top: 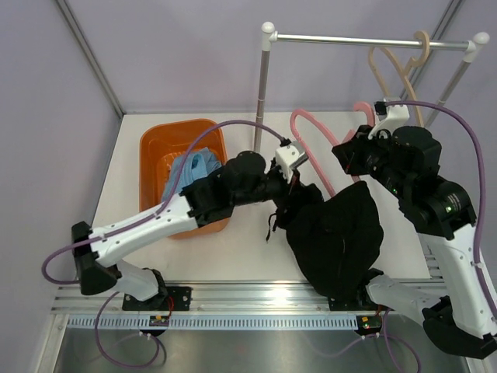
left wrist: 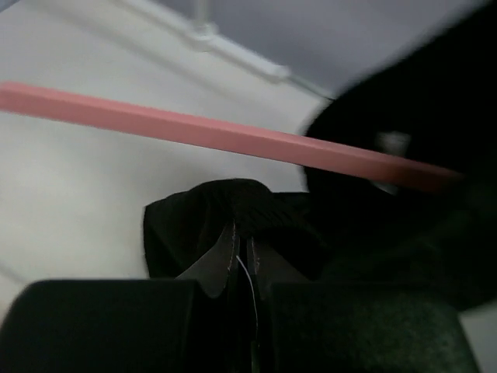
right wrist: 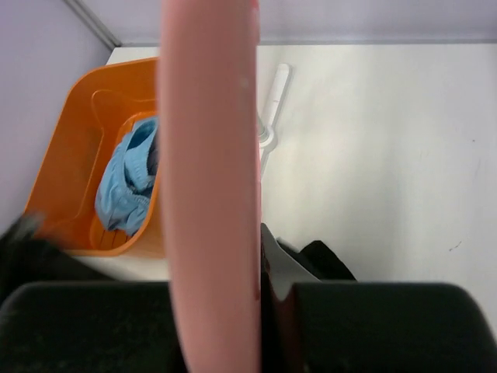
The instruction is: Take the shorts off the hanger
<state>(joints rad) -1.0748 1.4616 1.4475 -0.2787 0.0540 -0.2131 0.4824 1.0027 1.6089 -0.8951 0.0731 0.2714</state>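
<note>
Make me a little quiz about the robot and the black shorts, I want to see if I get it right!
1. True or false: the left gripper is pinching the black shorts.
2. What does the right gripper hold? A) the pink hanger B) a sock C) nothing
3. Fill in: the blue cloth lies in the ___ basket.
Key: 1 true; 2 A; 3 orange.

Shorts (top: 342, 229) plain black. Hanger (left wrist: 194, 130) pink. Basin (right wrist: 70, 140) orange; cloth (right wrist: 128, 183) inside light blue. Counter (right wrist: 373, 155) white. Spare hanger (top: 425, 48) beige. Walls (top: 178, 54) pale lilac.
</note>
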